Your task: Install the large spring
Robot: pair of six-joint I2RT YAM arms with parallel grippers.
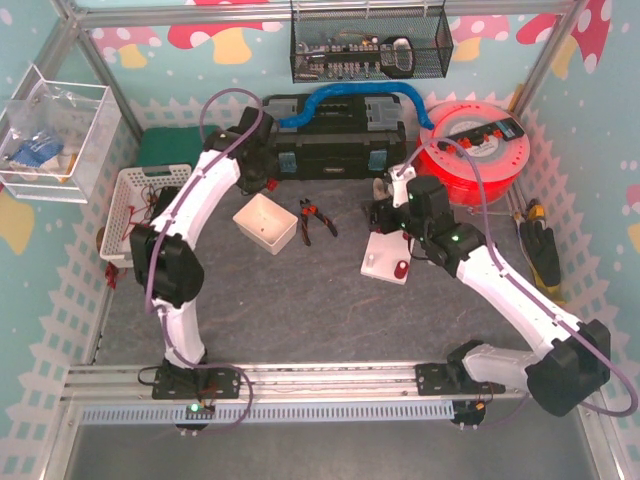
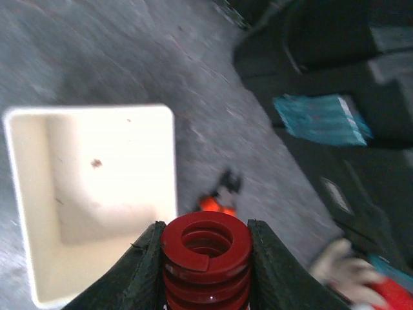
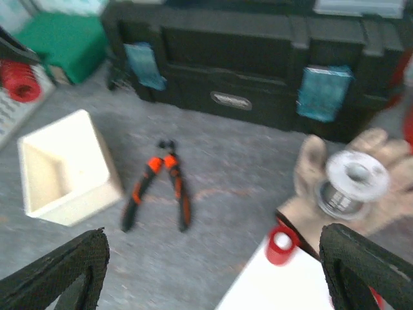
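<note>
My left gripper (image 2: pixel 205 226) is shut on the large red coil spring (image 2: pixel 206 255), held upright between the dark fingers above the mat beside a white bin (image 2: pixel 90 194). In the top view this gripper (image 1: pixel 258 178) hangs in front of the black toolbox. The spring also shows at the far left of the right wrist view (image 3: pixel 19 81). My right gripper (image 3: pixel 213 234) is open and empty, hovering by the far end of the white base plate (image 1: pixel 385 258). The plate (image 3: pixel 290 287) carries a small red sleeve on a white peg (image 3: pixel 281 245).
Orange-handled pliers (image 1: pixel 310 218) lie between the bin (image 1: pixel 265 222) and the plate. A glove with a wire spool (image 3: pixel 348 174) lies behind the plate. A black toolbox (image 1: pixel 335 135), a red filament reel (image 1: pixel 470 150) and a white basket (image 1: pixel 140 205) line the back and left.
</note>
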